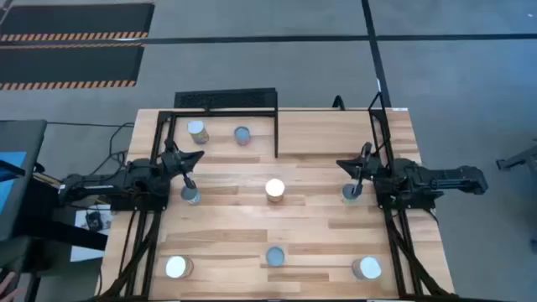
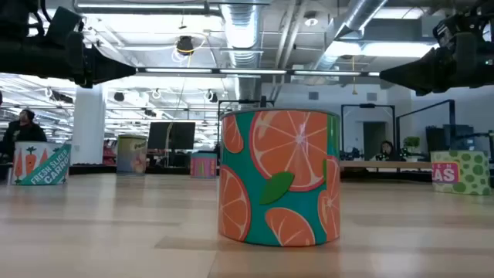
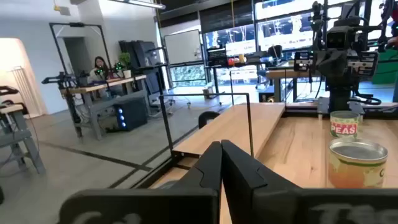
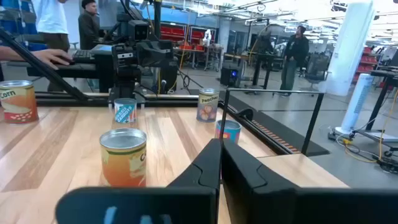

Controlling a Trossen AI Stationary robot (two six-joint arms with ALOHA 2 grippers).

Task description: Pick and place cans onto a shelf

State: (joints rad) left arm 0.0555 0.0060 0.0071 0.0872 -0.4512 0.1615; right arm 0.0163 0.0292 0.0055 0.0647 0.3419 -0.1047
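Observation:
Several cans stand upright on the wooden table (image 1: 319,226). Two cans (image 1: 197,132) (image 1: 242,135) stand inside the black shelf frame (image 1: 226,99) at the far left. One can (image 1: 275,190) stands at the centre, one (image 1: 191,195) by my left gripper and one (image 1: 351,193) by my right. Three cans (image 1: 178,267) (image 1: 275,257) (image 1: 367,268) stand along the near edge. The middle near one shows as the orange-patterned can (image 2: 278,177). My left gripper (image 1: 198,157) (image 3: 221,149) is shut and empty, above the table's left side. My right gripper (image 1: 341,164) (image 4: 221,146) is shut and empty, above the right side.
The shelf frame's thin black uprights (image 1: 276,134) stand on the far half of the table. Black arm stands run along the left edge (image 1: 143,226) and the right edge (image 1: 398,235). People sit and stand in the room beyond the table (image 4: 292,53).

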